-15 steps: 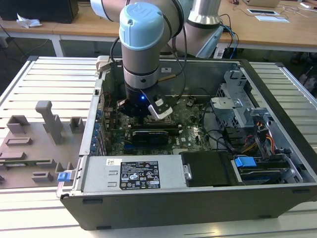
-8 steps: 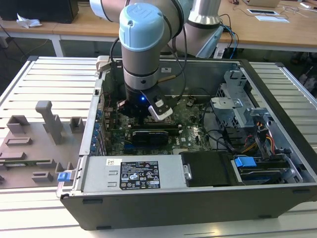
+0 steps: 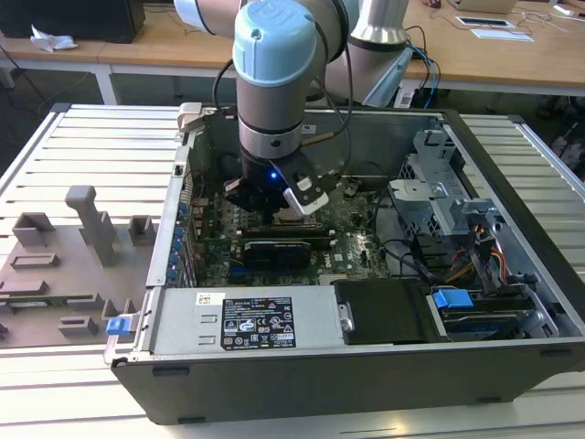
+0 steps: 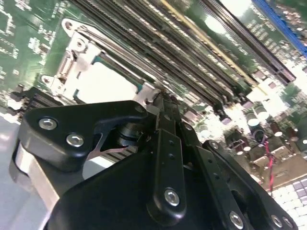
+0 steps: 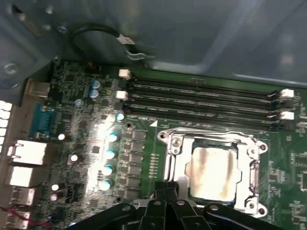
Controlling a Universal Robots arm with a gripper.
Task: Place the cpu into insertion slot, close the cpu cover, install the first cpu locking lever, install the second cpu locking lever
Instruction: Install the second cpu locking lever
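The gripper (image 5: 165,189), clenched and empty, touches the cpu cover (image 5: 178,165) edge beside the cpu (image 5: 212,171).

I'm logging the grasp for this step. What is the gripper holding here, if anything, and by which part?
Nothing is visibly held. The gripper has its fingers together at the edge of the cpu cover, which lies closed over the cpu seated in the socket.

We note the cpu (image 5: 212,171) top: pale, smudged matt metal; cpu cover (image 5: 175,158): shiny silver metal; gripper (image 5: 165,191): matt black.
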